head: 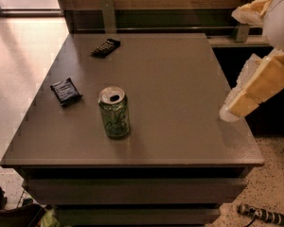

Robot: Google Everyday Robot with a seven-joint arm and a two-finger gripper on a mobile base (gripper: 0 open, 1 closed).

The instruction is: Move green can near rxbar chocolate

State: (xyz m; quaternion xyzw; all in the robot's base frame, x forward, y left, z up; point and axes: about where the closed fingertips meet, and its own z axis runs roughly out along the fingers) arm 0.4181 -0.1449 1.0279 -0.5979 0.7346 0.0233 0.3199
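The green can [114, 113] stands upright on the grey table [180, 79], left of the middle and near the front edge; its silver top is open. The rxbar chocolate [106, 47], a slim flat black wrapper, lies near the table's back edge, well behind the can. My gripper [240, 103], pale yellow, hangs over the table's right edge, far to the right of the can and touching nothing.
A wider dark packet with a greyish label [65, 91] lies left of the can near the table's left edge. Two metal brackets [108, 12] stand behind the table against a wooden wall. A small tool [262, 215] lies on the floor at the front right.
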